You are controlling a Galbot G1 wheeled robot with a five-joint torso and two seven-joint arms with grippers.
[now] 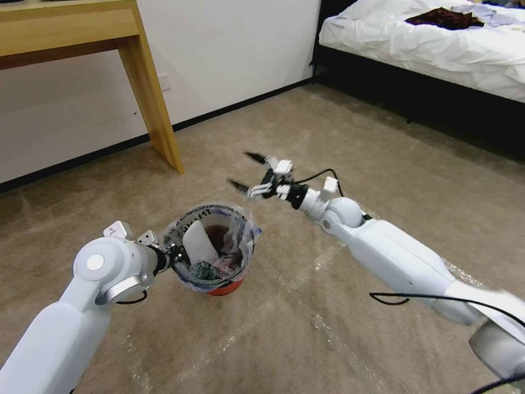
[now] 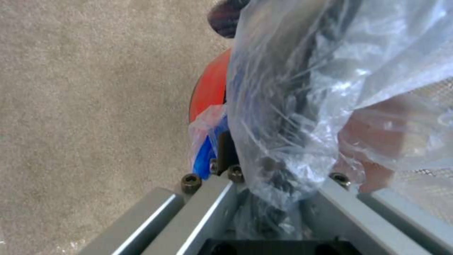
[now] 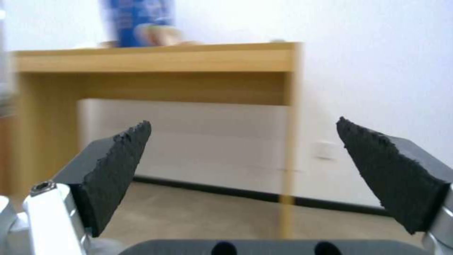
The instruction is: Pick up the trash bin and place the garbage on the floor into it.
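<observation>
Already the left gripper (image 1: 170, 256) clamps the trash bin (image 1: 212, 250) by its rim above the floor (image 1: 306, 328), garbage (image 1: 200, 247) inside, the right gripper (image 1: 249, 172) spread empty beyond; that thin, bag-slick hold might slip and spill it.

1. A light wooden desk (image 1: 143, 82) stands against the white wall (image 1: 229, 49) at the left of the head view, its slanted leg reaching down to the carpet.
2. A blue container (image 3: 137, 21), blurred, sits on the desk top in the right wrist view.
3. A black baseboard (image 1: 229, 109) runs along the foot of the wall.
4. A white wall socket (image 1: 164, 82) sits low on the wall, just beside the desk leg.
5. A bed (image 1: 426, 44) with rumpled white sheets on a black frame fills the upper right corner.
6. A dark red garment (image 1: 445, 18) lies on the bed.
</observation>
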